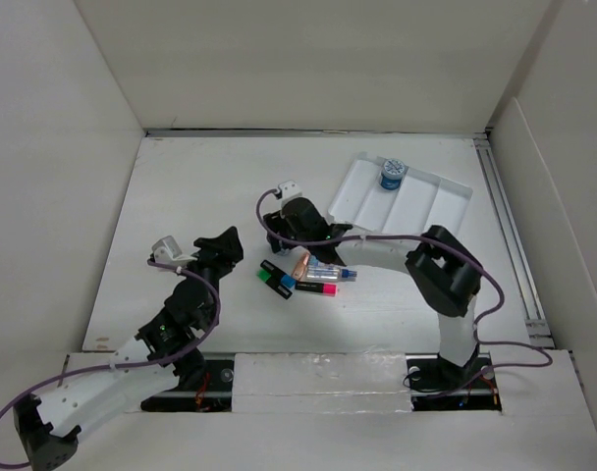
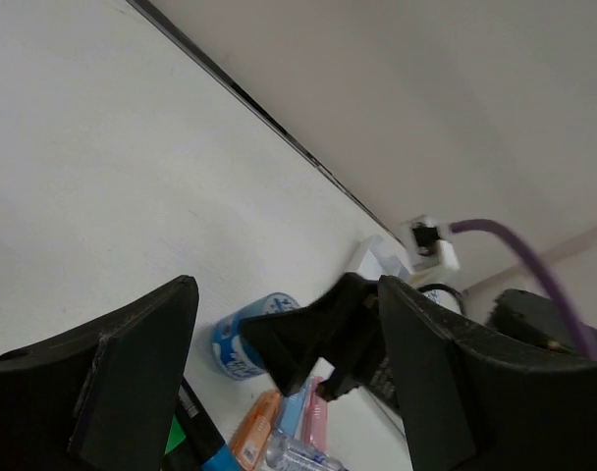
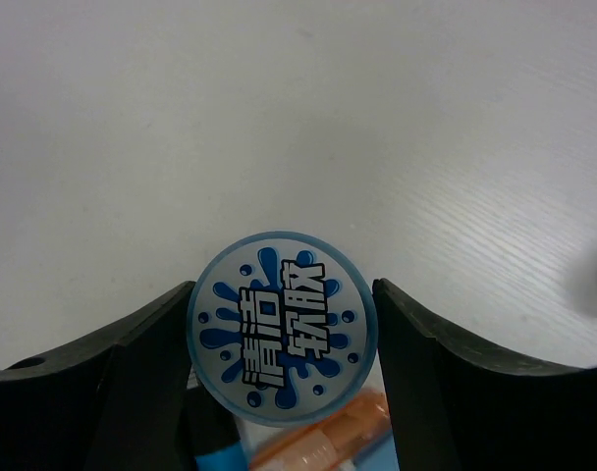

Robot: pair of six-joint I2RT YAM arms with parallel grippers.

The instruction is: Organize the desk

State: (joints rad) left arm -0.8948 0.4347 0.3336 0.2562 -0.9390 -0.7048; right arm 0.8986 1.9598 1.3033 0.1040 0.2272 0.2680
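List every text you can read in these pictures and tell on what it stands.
"清洁软胶": on the round blue lid between the right gripper fingers.
Blue jar in the tray: print too small to read.
Markers: labels too small to read.
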